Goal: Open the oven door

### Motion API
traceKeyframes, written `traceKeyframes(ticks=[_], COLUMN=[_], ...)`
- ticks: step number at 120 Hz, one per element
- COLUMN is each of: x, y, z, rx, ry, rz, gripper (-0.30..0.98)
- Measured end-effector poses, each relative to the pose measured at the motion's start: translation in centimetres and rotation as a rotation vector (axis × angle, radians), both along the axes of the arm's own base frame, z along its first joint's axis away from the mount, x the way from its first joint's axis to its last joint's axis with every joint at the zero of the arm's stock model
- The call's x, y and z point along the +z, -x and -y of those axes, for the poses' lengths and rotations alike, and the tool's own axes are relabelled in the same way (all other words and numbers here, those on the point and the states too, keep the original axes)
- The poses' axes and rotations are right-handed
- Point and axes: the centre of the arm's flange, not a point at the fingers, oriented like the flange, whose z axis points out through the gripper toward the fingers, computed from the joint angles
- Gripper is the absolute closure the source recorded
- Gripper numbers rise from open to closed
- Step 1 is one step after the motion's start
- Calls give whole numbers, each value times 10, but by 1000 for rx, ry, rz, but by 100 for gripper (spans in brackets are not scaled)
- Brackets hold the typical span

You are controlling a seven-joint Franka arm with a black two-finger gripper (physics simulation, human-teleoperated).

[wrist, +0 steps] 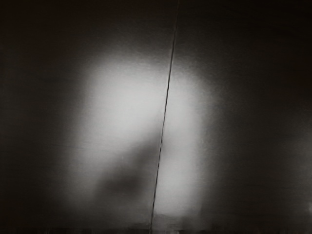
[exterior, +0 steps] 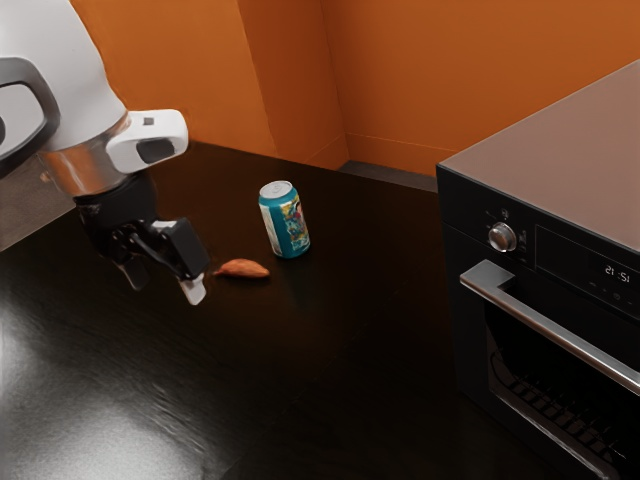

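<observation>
the oven (exterior: 560,265) is cut off; a blurred patch, perhaps shadow (wrist: 122,178).

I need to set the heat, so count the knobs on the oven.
1. The knob is on the front of the oven, above the handle, near the handle's end toward the exterior view's left. The front runs out of view, so others may be hidden.

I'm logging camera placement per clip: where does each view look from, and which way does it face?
Exterior view: set at the arm's side, looking down across the dark tabletop toward the orange wall and the oven; white arm and open black gripper in sight.
Wrist view: mounted above the gripper, facing down at the glossy tabletop, its seam and a shadow, possibly the robot's.
Shared: the tabletop.
</observation>
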Motion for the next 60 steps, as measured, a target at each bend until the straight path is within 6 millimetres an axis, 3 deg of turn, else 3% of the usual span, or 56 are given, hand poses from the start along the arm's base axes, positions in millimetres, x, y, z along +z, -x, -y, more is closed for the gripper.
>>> traceKeyframes(ticks=[13, 20, 28, 44, 60], x=[3, -11, -23, -21, -12], y=[19, 24, 40, 10, -22], z=[-5, 10, 40, 95, 113], rx=[95, 102, 98, 157, 245], ry=[22, 40, 45, 210, 351], rz=[27, 95, 233, 431, 526], gripper=[0, 0, 0, 0, 0])
